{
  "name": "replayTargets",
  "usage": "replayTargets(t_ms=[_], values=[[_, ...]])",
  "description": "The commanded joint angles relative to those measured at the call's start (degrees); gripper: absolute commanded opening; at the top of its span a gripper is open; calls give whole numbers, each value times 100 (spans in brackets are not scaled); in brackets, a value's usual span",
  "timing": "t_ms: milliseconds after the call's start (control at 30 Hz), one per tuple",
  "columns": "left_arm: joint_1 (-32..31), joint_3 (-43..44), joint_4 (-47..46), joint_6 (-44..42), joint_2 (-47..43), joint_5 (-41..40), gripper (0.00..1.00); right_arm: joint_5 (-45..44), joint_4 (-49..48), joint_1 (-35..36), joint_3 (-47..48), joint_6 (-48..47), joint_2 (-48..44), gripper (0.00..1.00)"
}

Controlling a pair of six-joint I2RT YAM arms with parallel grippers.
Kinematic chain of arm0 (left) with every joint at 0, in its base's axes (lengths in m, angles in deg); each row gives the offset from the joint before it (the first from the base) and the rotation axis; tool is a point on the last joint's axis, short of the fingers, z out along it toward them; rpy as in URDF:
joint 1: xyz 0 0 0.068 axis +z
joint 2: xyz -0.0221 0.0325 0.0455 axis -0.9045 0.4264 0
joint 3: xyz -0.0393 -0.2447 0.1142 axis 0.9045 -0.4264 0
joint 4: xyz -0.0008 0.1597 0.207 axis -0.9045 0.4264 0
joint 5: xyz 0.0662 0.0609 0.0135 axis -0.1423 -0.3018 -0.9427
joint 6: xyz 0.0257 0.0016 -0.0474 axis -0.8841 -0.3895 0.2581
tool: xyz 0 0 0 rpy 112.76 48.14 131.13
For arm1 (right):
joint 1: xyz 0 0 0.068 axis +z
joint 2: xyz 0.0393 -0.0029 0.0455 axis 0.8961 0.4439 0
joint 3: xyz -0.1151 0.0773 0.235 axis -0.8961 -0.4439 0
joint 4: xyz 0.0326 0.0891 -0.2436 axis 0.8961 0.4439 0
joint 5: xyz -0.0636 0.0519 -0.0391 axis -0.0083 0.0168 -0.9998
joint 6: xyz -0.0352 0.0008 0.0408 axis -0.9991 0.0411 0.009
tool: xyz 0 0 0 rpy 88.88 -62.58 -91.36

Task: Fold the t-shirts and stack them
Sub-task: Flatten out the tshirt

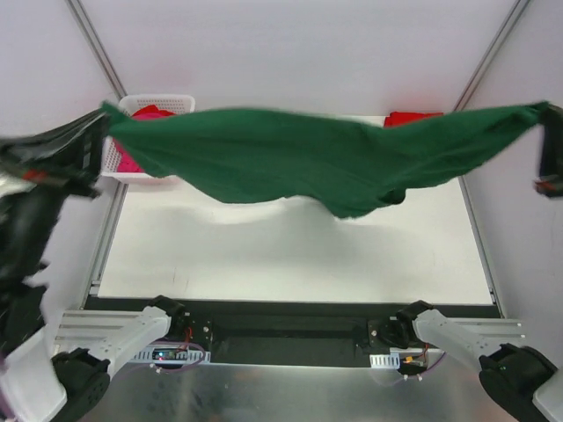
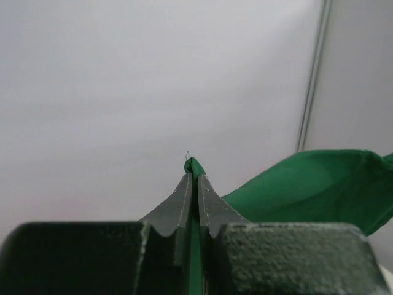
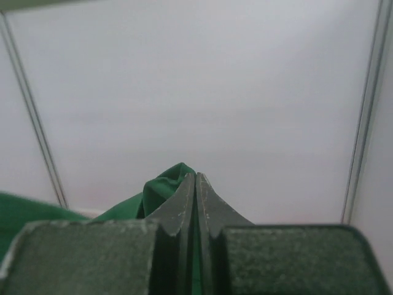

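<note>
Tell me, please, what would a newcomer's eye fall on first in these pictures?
First comes the dark green t-shirt, stretched wide in the air above the white table and sagging in the middle. The left claw and the right claw are each shut on one end of it. Behind it, a white lattice basket holding pink cloth stands at the far left, and some red cloth shows at the far right.
</note>
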Motion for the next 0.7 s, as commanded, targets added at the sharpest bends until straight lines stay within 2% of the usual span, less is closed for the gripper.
replayTargets(t_ms=[0,133,367,533,667], values=[[44,583,371,170,-551,398,0,468,171,-19,553,13,-399,1],[44,864,494,399,-1025,486,0,653,13,-19,553,109,-1022,1],[123,1295,556,645,-1571,610,0,802,-145,-28,606,241,-1595,1],[176,857,504,347,-1467,373,0,487,-409,16,54,-4,-1587,1],[167,93,145,-118,-1089,66,0,-267,-672,358,-726,-469,-1297,1]])
